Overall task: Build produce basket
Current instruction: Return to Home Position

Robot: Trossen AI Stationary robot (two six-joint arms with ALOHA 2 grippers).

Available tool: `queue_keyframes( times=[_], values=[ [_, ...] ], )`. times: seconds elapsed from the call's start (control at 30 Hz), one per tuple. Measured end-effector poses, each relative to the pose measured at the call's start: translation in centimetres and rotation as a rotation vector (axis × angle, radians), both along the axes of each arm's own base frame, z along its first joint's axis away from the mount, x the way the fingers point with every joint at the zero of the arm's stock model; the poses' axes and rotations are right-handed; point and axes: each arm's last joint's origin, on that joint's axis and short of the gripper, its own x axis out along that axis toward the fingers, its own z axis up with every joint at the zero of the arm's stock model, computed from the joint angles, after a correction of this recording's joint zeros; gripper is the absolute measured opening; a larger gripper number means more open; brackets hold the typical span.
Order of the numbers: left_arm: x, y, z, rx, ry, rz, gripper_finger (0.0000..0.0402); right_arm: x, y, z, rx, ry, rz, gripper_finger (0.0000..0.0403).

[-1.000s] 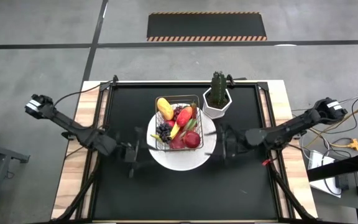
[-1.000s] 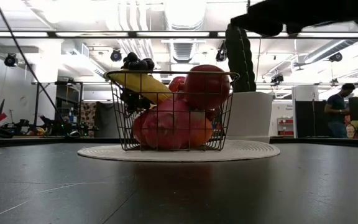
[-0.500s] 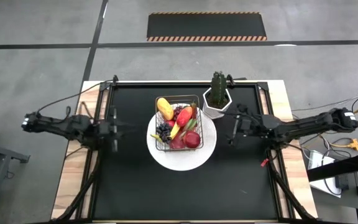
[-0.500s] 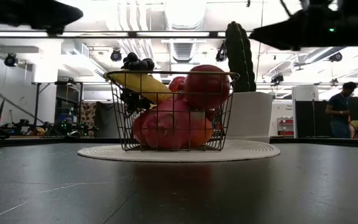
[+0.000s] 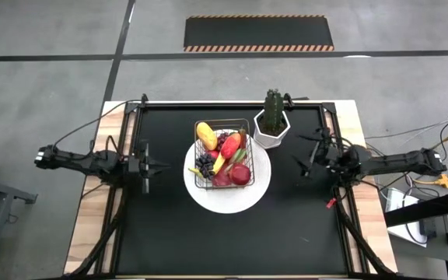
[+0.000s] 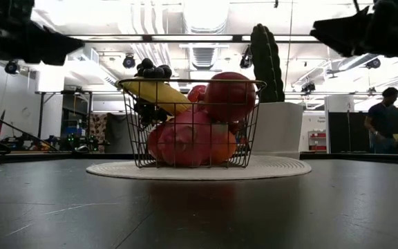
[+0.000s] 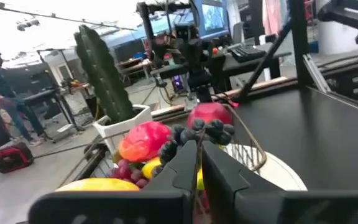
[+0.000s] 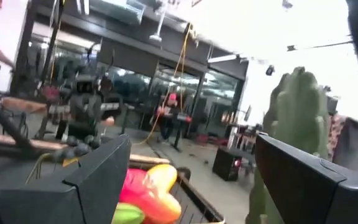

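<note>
Many produce [image 5: 222,159] fill basket [image 5: 224,122] | basket sits on white plate [image 5: 228,202]

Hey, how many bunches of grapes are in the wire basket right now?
2. A dark bunch lies on the basket's side toward the left arm; a purple bunch sits nearer its middle. More could be hidden underneath.

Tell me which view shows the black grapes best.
Left wrist view: the black grapes fill the middle, close. High view shows a small dark clump; low view, some above and some below the banana; right wrist, unclear.
</note>
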Motion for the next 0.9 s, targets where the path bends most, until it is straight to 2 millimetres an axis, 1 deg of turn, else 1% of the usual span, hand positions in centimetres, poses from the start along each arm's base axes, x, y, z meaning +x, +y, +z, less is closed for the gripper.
queue_keyframes(
  times=[0.1,0.23,0.27,0.37,0.47,0.6,0.7,0.8,0.9],
  values=[
    [0.3,-0.1,0.2,-0.023,-0.012,-0.009,0.0006,-0.6,0.0,0.3,-0.037,-0.031,-0.016,0.0327],
    [0.5,-0.1,-0.5,-0.025,0.0,0.005,0.0006,-1.3,0.0,0.8,-0.093,-0.08,-0.048,0.0326],
    [0.6,-0.1,-1.0,-0.021,0.017,0.006,0.0006,-1.5,0.0,1.0,-0.102,-0.092,-0.053,0.0326],
    [0.7,-0.1,-2.1,-0.009,0.047,0.007,0.0006,-2.1,0.0,1.2,-0.08,-0.139,-0.06,0.0326],
    [0.8,-0.1,-2.9,-0.004,0.074,0.008,0.0006,-2.6,-0.1,1.4,-0.005,-0.186,-0.06,0.0326],
    [0.8,-0.2,-3.5,0.006,0.134,0.01,0.0006,-2.7,-0.6,0.9,0.065,-0.13,-0.215,0.0328],
    [0.9,-0.2,-3.6,0.008,0.144,0.01,0.0006,-2.7,-0.9,0.6,0.114,-0.103,-0.313,0.0331],
    [1.0,-0.2,-3.7,0.012,0.161,0.01,0.0006,-2.5,-1.0,0.4,0.136,-0.084,-0.36,0.0331],
    [1.1,-0.2,-3.9,0.014,0.175,0.011,0.0006,-2.4,-1.0,0.3,0.133,-0.067,-0.362,0.033]
  ],
)
